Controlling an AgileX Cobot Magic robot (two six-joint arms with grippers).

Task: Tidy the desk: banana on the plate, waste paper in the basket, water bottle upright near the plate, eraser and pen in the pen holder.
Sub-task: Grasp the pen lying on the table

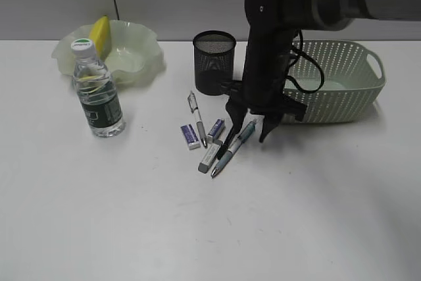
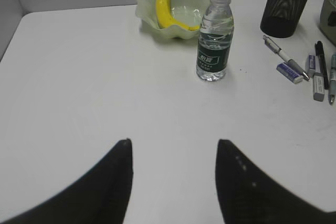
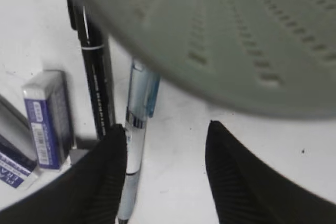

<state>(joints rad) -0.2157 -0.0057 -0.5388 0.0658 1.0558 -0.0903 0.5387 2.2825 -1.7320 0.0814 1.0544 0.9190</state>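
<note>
Right tool (image 3: 165,174), fingers spread, hovers over the desk (image 3: 178,129) with the blue-clipped pen (image 3: 137,129) beside its left finger.

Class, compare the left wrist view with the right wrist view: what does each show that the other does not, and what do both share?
Only the left wrist view shows the banana lying in the plate, the water bottle standing upright beside it, the pen holder, and the left tool, open over bare desk.

Only the right wrist view shows the basket wall close up and the right tool, open, with one finger beside the clear pen.

Both show the black pen, that clear pen, and erasers.
</note>
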